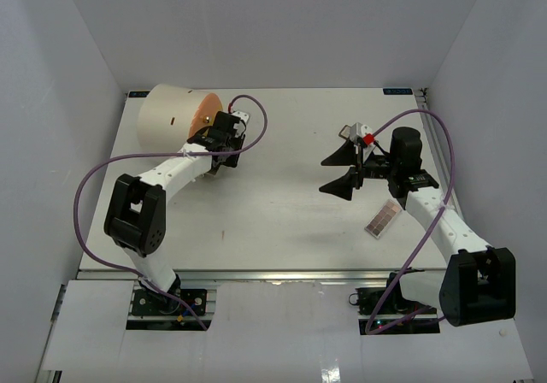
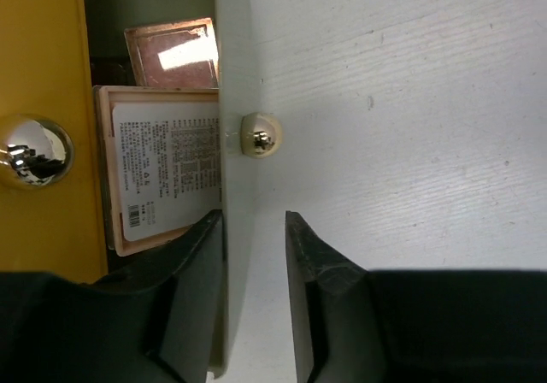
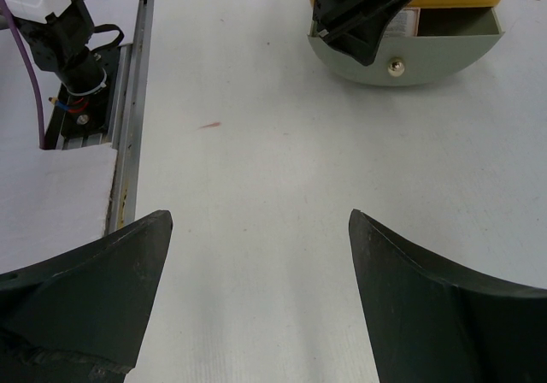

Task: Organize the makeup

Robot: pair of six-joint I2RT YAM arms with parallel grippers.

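1. We are judging the step in hand to be filling the drawer (image 3: 427,58) pulled out of the cream cylinder (image 1: 167,118). The left claw (image 2: 255,220) is minding the drawer while the right claw (image 3: 261,216) goes for the next piece.
2. To do it well, we are advising the left claw to stay low and square on the drawer wall, just below its knob (image 2: 261,135). That way the drawer neither twists nor slides back.
3. The left claw is standing only narrowly open, astride the wall, with one finger inside the drawer and one outside. The inner finger is sitting against or just beside the wall. A sliver of gap is showing at the outer finger, so we are not reading a firm pinch.
4. Just ahead of the inner finger, a labelled palette (image 2: 167,173) is lying flat in the drawer. A pink palette (image 2: 175,54) is lying beyond it.
5. The right claw is gaping wide and carrying nothing, hanging over bare worktop (image 1: 273,220) with its tips towards the drawer.
6. The remaining makeup is lying behind those tips. A small square compact is beside the wrist on the far side, and a loose palette (image 1: 383,220) is beside the forearm on the near side.
7. We are suggesting the right claw turn back, take the flat palette by its long edges, and lower it into the drawer well clear of the left claw.
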